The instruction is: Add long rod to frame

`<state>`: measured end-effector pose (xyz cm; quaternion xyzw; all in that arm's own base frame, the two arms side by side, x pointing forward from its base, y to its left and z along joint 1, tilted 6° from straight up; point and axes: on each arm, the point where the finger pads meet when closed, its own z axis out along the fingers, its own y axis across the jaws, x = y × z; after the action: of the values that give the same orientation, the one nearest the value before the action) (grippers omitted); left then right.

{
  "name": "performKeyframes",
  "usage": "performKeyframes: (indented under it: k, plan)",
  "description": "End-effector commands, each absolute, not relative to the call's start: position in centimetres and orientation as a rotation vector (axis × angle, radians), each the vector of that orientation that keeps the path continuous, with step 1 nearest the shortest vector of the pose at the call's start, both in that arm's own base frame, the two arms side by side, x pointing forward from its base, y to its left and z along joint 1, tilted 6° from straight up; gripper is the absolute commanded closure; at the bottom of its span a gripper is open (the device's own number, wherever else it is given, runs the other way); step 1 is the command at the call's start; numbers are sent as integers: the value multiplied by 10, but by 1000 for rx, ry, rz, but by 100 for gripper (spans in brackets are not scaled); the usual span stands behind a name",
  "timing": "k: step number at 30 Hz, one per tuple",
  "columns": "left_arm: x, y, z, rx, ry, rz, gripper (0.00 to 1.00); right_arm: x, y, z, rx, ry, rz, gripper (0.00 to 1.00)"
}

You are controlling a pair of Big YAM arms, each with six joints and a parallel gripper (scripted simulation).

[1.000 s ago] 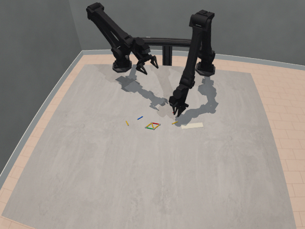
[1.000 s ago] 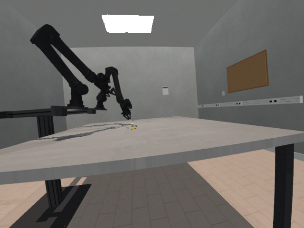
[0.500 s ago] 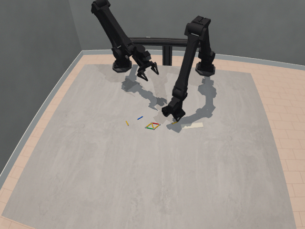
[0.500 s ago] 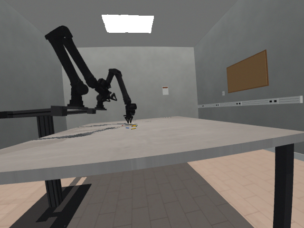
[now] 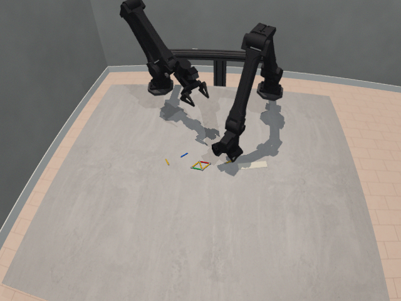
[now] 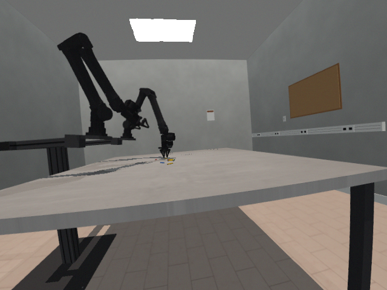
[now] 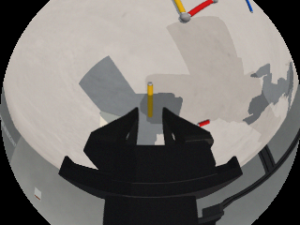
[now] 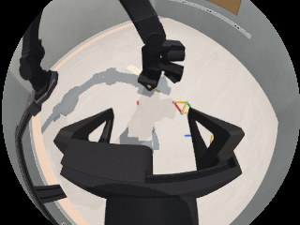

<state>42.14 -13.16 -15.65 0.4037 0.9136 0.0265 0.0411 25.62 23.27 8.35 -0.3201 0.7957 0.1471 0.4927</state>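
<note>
Red, yellow, apparently green frame [image 5: 205, 162] [image 8: 177, 108].

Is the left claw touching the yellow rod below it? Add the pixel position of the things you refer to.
Apart: the left wrist view shows a visible gap between the yellow rod [image 5: 228, 161] [image 6: 166, 157] [image 7: 150, 100] [image 8: 155, 89] and each fingertip of the left claw [image 5: 233, 159] [image 6: 165, 156] [image 7: 151, 109] [image 8: 149, 87].
</note>
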Motion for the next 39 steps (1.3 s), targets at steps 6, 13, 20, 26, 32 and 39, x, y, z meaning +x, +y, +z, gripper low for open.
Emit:
performKeyframes:
  k: [6,13,20,26,32,39]
  plan:
    - [441,-132,-157,1218,2756,91,70,262,238,95,-765,1900,366,0]
    - [431,-130,-167,1228,2776,86,70,262,238,95,-765,1900,366,0]
    - [429,-133,-161,1224,2766,87,70,262,238,95,-765,1900,366,0]
    - [425,-133,-161,1224,2766,86,83,262,238,95,-765,1900,366,0]
    - [428,-134,-162,1223,2764,87,87,262,238,95,-765,1900,366,0]
    - [425,-133,-163,1228,2774,85,95,262,238,95,-765,1900,366,0]
